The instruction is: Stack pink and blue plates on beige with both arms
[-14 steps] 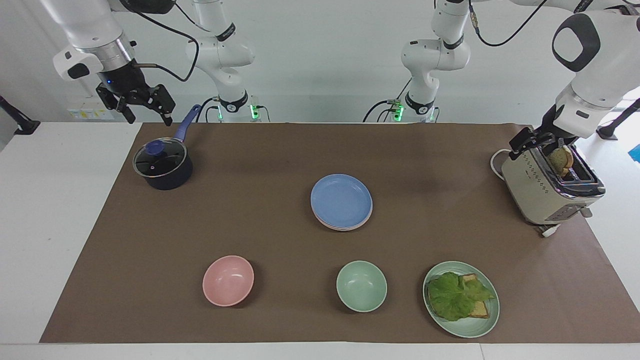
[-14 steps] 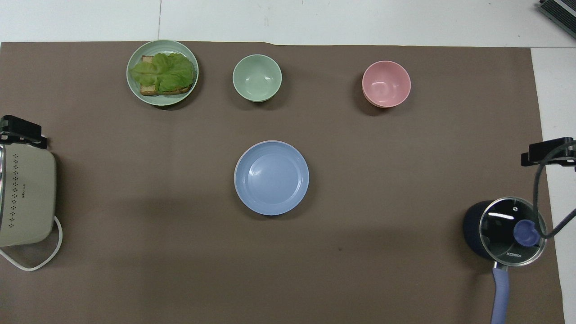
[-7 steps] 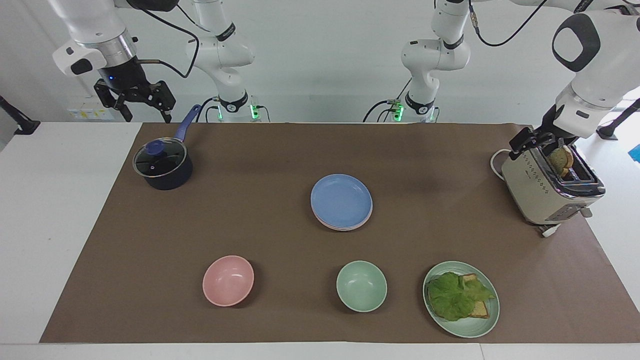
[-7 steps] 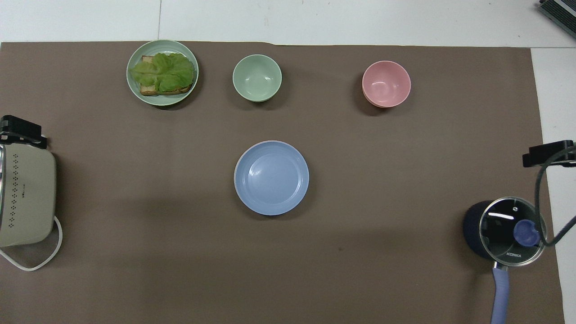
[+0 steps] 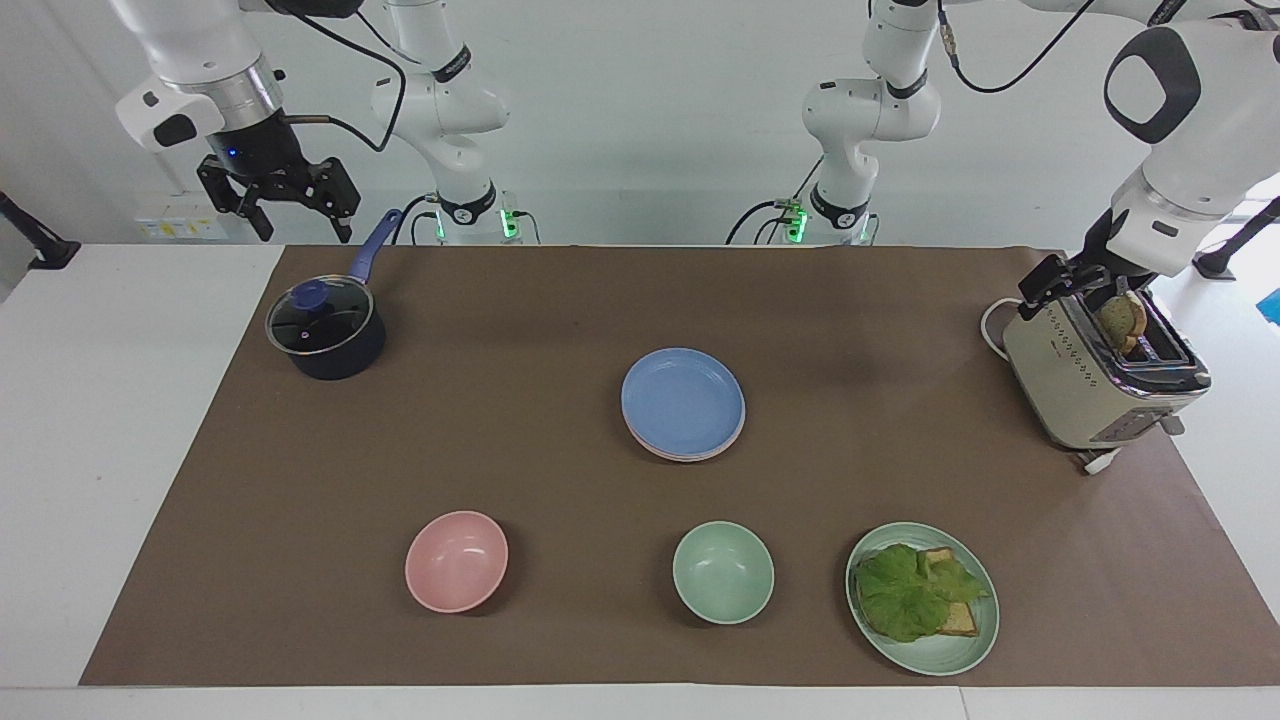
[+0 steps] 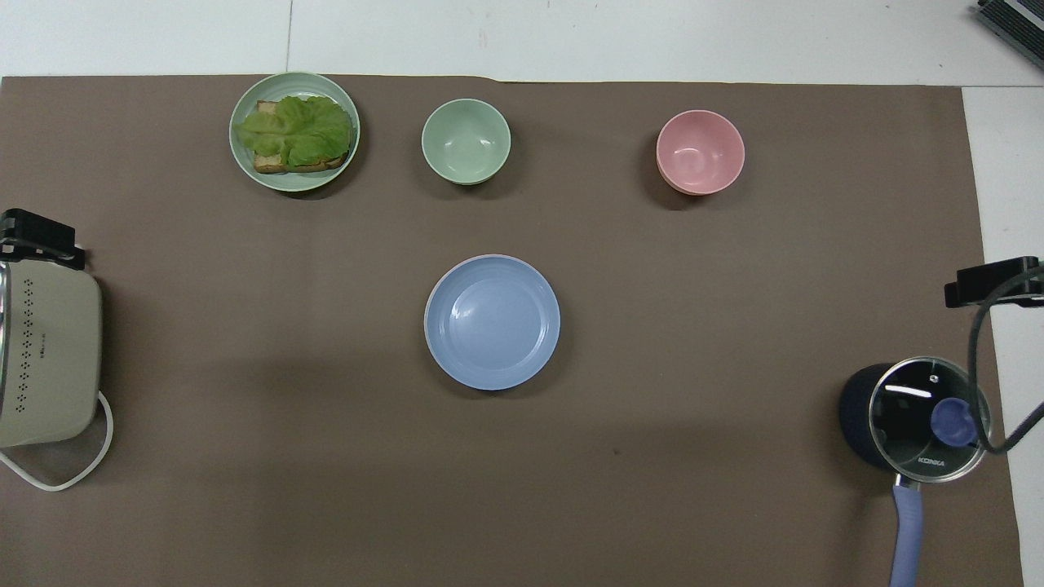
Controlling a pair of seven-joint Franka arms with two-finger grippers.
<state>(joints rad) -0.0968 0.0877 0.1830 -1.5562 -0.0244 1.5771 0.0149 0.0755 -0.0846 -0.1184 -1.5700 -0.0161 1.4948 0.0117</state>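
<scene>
Since a second ago the right gripper (image 5: 300, 225) has lifted a little and drifted toward the middle of the table. Nothing else has shifted. It hangs over the table edge at the right arm's end, high above and to the side of the lidded saucepan (image 5: 325, 335), with its fingers spread and nothing between them.

Farther from the robots than the pan sits the pink bowl (image 5: 456, 560), well apart from everything.

At the middle of the brown mat (image 5: 500, 450) lies the stack. The blue plate (image 5: 683, 400) is on top, sitting square. The pink plate (image 5: 690, 456) shows only as a pale rim peeping out from under the blue plate's edge farthest from the robots. The beige plate I cannot pick out separately beneath them, so it is either fully covered or lost in that same pale rim.

Farther out again are the green bowl (image 5: 722, 572) and, beside it toward the left arm's end, the green plate (image 5: 960, 655) carrying lettuce and bread.

The toaster (image 5: 1080, 390) stands at the left arm's end with bread in its slot. The left gripper (image 5: 1078, 285) waits over its top, fingers apart. Whether it touches the toaster I cannot tell.

Judging by how things lie, the stacking looks finished, with both arms clear of the plates. The next move seems to call for little more than parking the arms without brushing the pan handle or the toaster.
</scene>
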